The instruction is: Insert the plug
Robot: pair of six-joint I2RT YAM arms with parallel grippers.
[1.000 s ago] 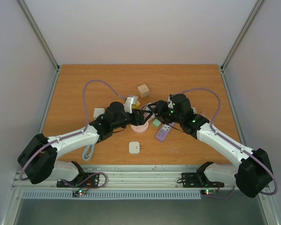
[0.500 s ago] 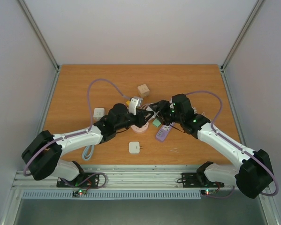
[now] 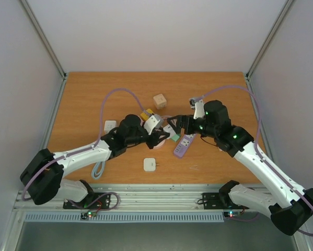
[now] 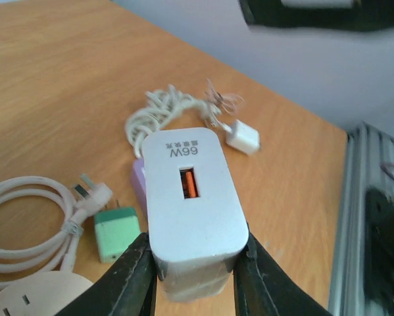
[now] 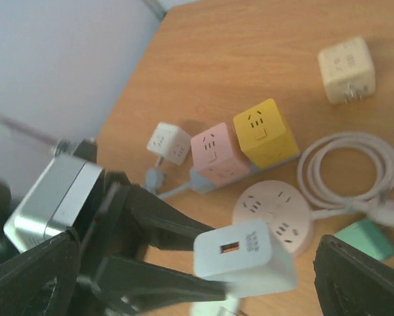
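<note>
The plug [image 4: 191,197] is a white charger block with an orange USB port. My left gripper [image 4: 193,266] is shut on its lower sides and holds it above the table; its black fingers [image 4: 132,280] press both flanks. In the right wrist view the plug [image 5: 246,260] hangs over the near edge of a round pink socket [image 5: 272,210]. My right gripper [image 5: 197,243] stands wide open around it without touching. From above, the plug [image 3: 168,130] sits between the left gripper [image 3: 159,135] and the right gripper [image 3: 178,123].
A purple power strip [image 3: 182,146] and a green plug [image 3: 174,137] lie below the grippers. Pink [image 5: 213,151], yellow [image 5: 266,131] and white [image 5: 169,141] cube sockets, a beige cube [image 3: 159,101], a coiled white cable [image 5: 348,171] and a flat white adapter [image 3: 150,164] also lie on the table.
My left gripper has shut on the plug. My right gripper has opened wide and let it go, and the right arm has risen.
</note>
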